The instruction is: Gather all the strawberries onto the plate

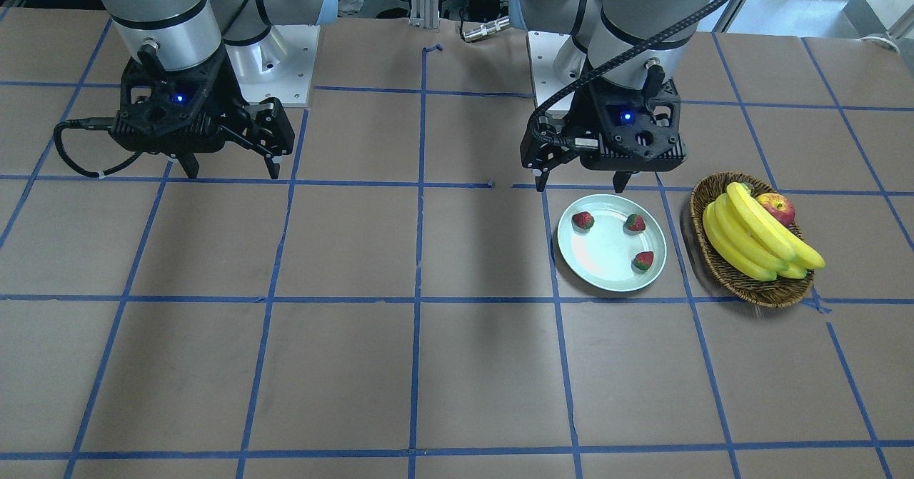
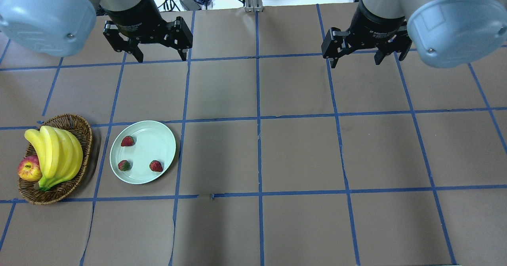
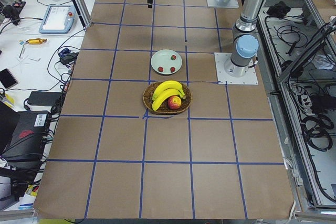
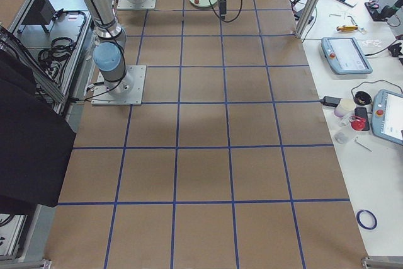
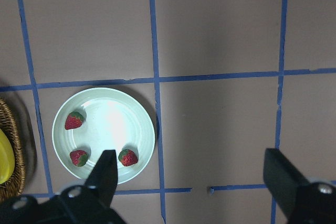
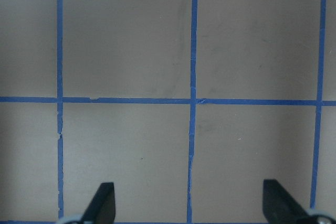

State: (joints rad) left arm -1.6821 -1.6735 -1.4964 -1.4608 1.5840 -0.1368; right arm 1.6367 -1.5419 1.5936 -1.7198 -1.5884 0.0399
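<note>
- Black fingertips [image 5: 106,174] of the left gripper [image 5: 190,171] fill the lower edge of its wrist view, spread wide with nothing between them. Beyond them, at lower left, the plate [image 5: 113,124] rests on the table [image 5: 220,30]. It holds the upper-left strawberry [image 5: 74,120], the lower-left strawberry [image 5: 79,157] and the lower-right strawberry [image 5: 128,157], none touching another. A wicker basket [image 5: 14,145] shows at the left edge.
- Right wrist view: the right gripper [image 6: 191,203] is likewise spread and empty, over brown table crossed by blue tape.
- Front-facing view: the plate sits right of centre with all three inside. Just to its right, the basket carries bananas [image 1: 757,240] and an apple [image 1: 777,208]. The left gripper appears just above the plate's upper rim, the right gripper at upper left.
- Overhead view: the plate lies left of centre with the basket just beside it on the left. Both grippers are along the top, well apart from it.
- Left-side view: the plate is at upper middle, with the basket below it.
- Right-side view: the plate is at the top edge, partly hidden by an arm.
</note>
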